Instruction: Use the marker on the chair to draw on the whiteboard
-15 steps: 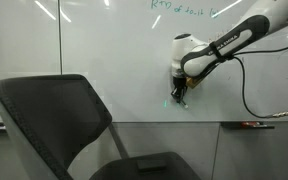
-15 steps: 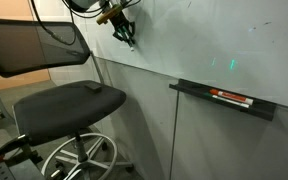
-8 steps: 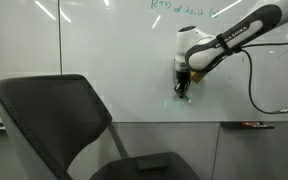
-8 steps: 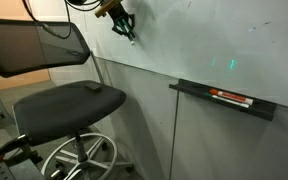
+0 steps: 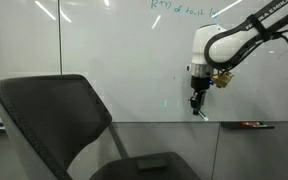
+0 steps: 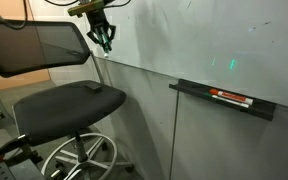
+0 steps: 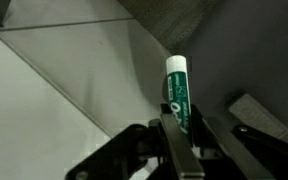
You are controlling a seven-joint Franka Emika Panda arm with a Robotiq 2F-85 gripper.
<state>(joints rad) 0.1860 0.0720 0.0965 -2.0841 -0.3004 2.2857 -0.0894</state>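
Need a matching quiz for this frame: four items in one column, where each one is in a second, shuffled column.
Items:
1. green marker
2. red-and-white marker
3. small dark object
4. green handwriting

Places:
A. on the seat of the chair
B. near the top of the whiteboard
C. held in the gripper
D. lying on the tray ledge

Pairs: 1-C, 2-D, 3-A, 4-B
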